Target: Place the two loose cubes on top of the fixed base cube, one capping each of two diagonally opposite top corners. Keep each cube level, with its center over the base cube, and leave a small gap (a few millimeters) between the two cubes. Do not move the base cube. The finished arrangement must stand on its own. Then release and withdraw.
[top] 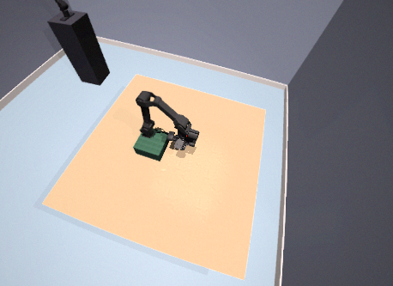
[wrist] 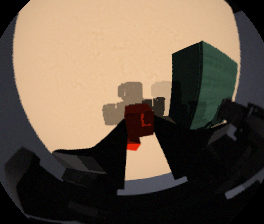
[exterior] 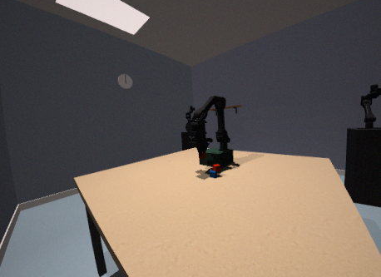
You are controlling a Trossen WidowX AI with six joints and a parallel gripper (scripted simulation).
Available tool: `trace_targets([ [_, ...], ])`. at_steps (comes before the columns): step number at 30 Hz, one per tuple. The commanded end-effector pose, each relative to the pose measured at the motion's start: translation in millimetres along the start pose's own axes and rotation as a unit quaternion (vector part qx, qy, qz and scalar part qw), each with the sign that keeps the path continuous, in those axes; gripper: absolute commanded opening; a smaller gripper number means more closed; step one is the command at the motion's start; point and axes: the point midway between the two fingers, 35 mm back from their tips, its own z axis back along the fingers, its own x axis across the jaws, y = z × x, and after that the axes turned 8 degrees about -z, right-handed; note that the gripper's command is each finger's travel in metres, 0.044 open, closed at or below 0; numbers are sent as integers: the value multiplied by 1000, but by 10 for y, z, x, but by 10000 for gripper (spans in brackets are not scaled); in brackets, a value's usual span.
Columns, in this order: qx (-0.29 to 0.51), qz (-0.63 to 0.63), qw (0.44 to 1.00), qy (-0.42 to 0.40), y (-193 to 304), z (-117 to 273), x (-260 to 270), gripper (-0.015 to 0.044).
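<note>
A red cube (exterior: 202, 155) (wrist: 139, 120) is held between the fingertips of my gripper (top: 179, 144) (exterior: 202, 152) (wrist: 138, 119), which is shut on it and holds it above the table. The blue base cube (exterior: 213, 174) stands on the table, to the right of and lower than the held cube in the exterior view. The other red cube (exterior: 216, 167) shows just above the blue one, offset to the right, and seems to rest on it; the exact corner cannot be told. A bright piece of it (wrist: 133, 147) shows below the held cube in the wrist view, where the blue cube is hidden.
The green block (top: 150, 146) (exterior: 217, 158) (wrist: 215, 82) at my arm's foot stands close beside the gripper. The table (top: 129, 197) (exterior: 208, 224) (wrist: 83, 55) bears shadows of the gripper. A black pedestal (top: 81, 51) (exterior: 363, 165) with another arm stands off the table.
</note>
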Motion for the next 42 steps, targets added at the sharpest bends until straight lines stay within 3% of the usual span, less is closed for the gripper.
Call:
trace_targets([
  [1, 2, -1, 1000, -7, 6, 144, 11, 105],
  [17, 3, 186, 982, -8, 325, 121, 171, 105],
  [36, 2, 455, 890, -11, 880, 74, 358, 105],
  [42, 2, 475, 880, -11, 926, 69, 368, 105],
])
